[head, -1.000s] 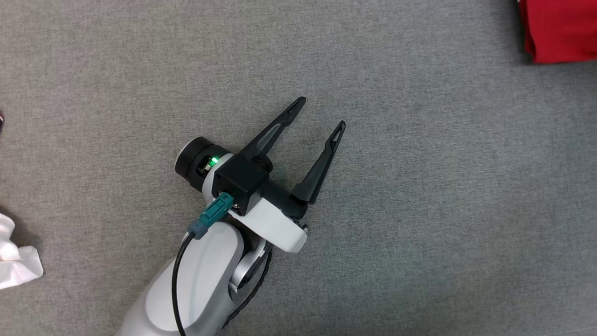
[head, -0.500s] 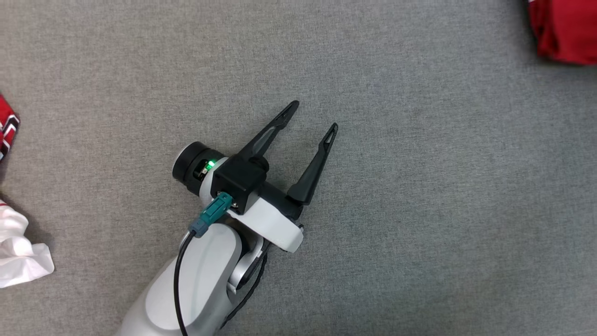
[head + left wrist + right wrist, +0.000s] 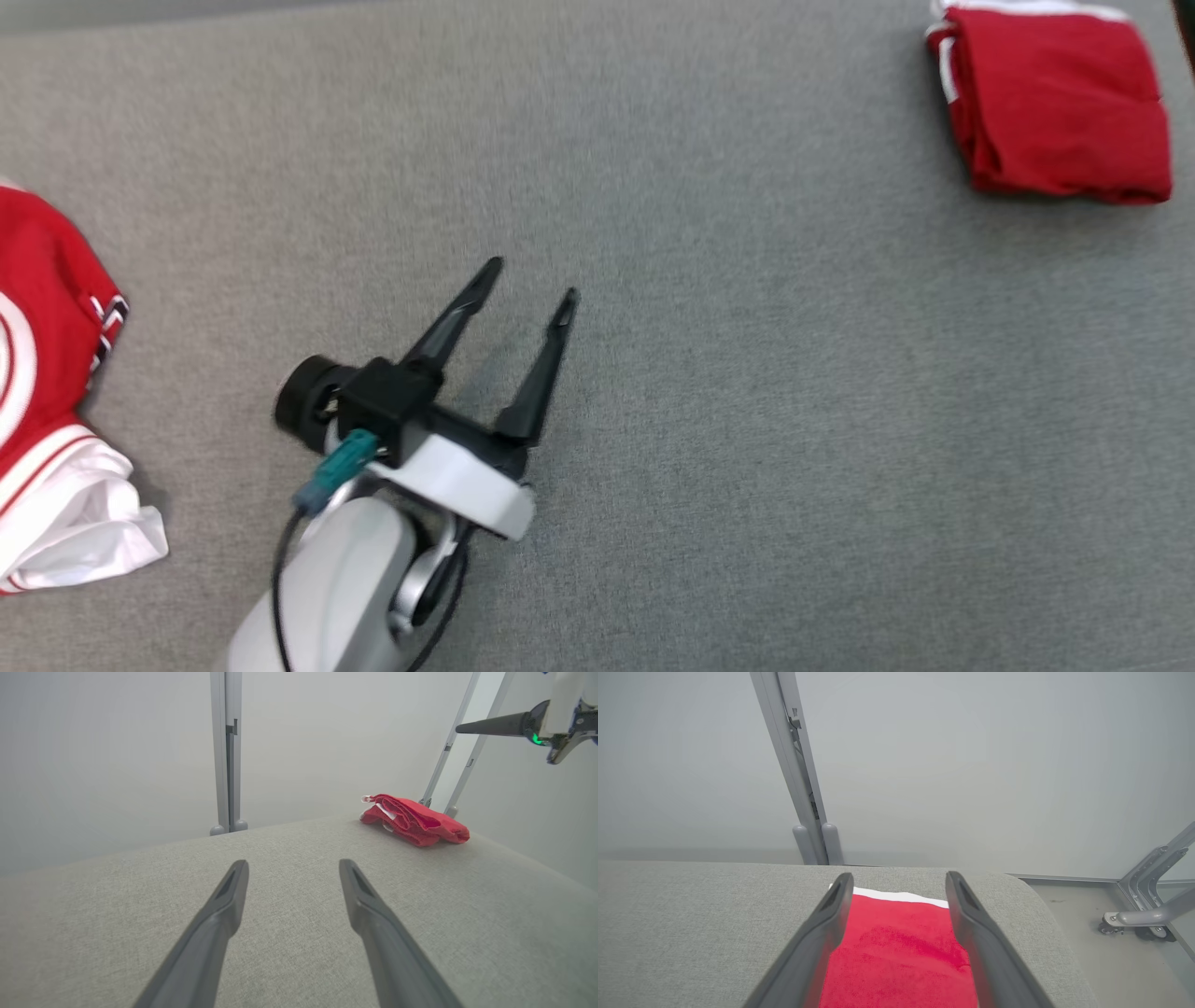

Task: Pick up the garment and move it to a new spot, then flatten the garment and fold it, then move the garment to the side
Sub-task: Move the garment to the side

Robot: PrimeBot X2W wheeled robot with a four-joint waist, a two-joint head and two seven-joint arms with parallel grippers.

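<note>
Fingers (image 3: 453, 317) of your left gripper (image 3: 530, 282) spread empty over the grey surface (image 3: 794, 420), right gripper (image 3: 899, 877) likewise parted above the folded red garment (image 3: 1055, 103) at the far right edge, so reckon fold and set-aside done, crumpled red-and-white pile (image 3: 47, 392) at left untouched.

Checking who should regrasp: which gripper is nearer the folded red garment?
Right. The right gripper hangs above the folded red garment, jaws open; the left gripper is far off to its left.
</note>
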